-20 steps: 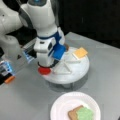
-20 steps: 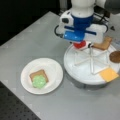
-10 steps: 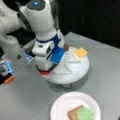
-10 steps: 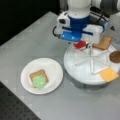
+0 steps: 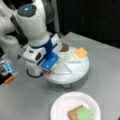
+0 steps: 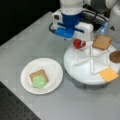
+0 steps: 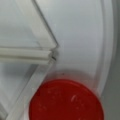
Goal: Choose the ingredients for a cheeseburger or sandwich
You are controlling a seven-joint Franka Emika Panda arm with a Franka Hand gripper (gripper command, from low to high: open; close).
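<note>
Wrist view: glossy red tomato disc [image 7: 65, 100], flat, round, beside tray divider [image 7: 30, 53]

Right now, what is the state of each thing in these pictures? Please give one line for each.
Gripper: low over the tomato compartment of the divided tray.
Tomato disc: lying flat in the tray, directly under the gripper.
Toast on the plate: flat, lettuce partly covering it.
Second toast: flat in its tray compartment.
Patty: in the tray.
Cheese: in the tray, near the rim.
Divided tray: on the table.
</note>
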